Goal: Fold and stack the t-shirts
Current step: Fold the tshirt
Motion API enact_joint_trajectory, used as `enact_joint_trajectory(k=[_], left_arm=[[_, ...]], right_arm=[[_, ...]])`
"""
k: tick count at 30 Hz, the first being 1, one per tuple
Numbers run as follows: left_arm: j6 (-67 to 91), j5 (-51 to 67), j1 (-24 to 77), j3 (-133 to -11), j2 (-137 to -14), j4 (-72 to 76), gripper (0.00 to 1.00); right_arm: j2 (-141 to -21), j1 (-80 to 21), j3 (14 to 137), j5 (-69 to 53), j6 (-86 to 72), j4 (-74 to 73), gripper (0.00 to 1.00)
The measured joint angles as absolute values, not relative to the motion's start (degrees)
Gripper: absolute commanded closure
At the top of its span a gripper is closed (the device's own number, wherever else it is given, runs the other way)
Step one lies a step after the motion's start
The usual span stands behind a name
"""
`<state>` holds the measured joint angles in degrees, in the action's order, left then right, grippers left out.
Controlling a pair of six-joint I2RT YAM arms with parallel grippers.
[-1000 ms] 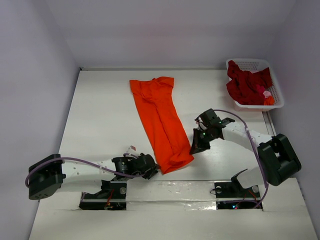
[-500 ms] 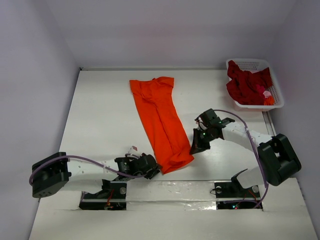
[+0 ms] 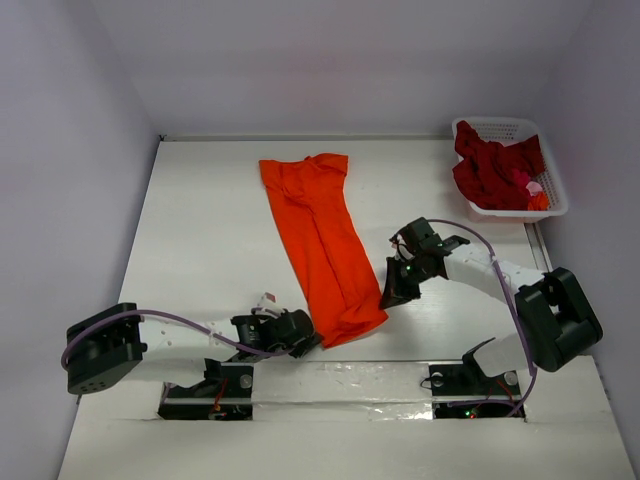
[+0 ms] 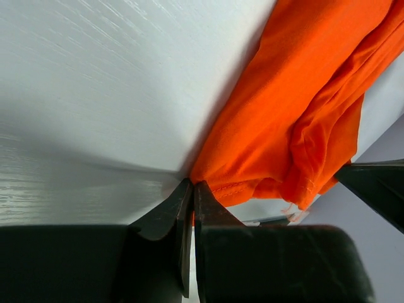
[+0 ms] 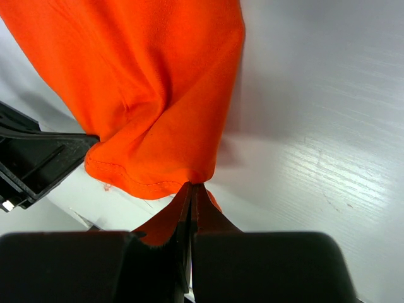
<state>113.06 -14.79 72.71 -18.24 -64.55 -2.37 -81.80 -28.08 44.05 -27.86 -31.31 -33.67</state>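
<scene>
The bright orange t-shirt [image 3: 320, 235] lies folded into a long narrow strip on the table, running from the far middle down to the near edge. My left gripper [image 3: 310, 342] is shut on the shirt's near left hem corner [image 4: 208, 177]. My right gripper [image 3: 386, 298] is shut on the near right hem corner [image 5: 189, 170]. Both hold the hem low by the table. The dark red t-shirt [image 3: 495, 170] lies crumpled in the white basket [image 3: 510, 128] at the far right.
The basket also holds a small pink and orange cloth bit [image 3: 535, 192]. The table [image 3: 210, 230] has walls on the left, back and right. A raised white rail [image 3: 340, 378] runs along the near edge by the arm bases.
The left arm's elbow has shifted slightly to the right. The left gripper has closed; the right gripper and the orange shirt stay as they were.
</scene>
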Motion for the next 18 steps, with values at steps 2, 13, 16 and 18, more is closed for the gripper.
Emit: enact_joint_trajectory(k=[2,13,16,18], left_arm=[[113.1,-14.8,72.7,-18.2,-64.6,-2.9,1.0],[113.0,-15.0,72.7,-20.5,-60.6,-8.6,1.0],[113.0,-15.0,72.7,-20.5,-60.1,-9.2,1.0],[113.0,-15.0,72.6,-20.5,-60.0,-9.5,1.0]], right_arm=[[-81.8,-28.1,44.1,-27.9,-31.3,-33.7,1.0],[-81.8,-28.1,44.2,-27.9,-31.4,-34.1,1.0],[-81.9,-28.1,44.6,-27.9,-31.4,-34.3,1.0],[-82.2,-28.1,45.2,-27.9,-31.4,-34.3,1.0]])
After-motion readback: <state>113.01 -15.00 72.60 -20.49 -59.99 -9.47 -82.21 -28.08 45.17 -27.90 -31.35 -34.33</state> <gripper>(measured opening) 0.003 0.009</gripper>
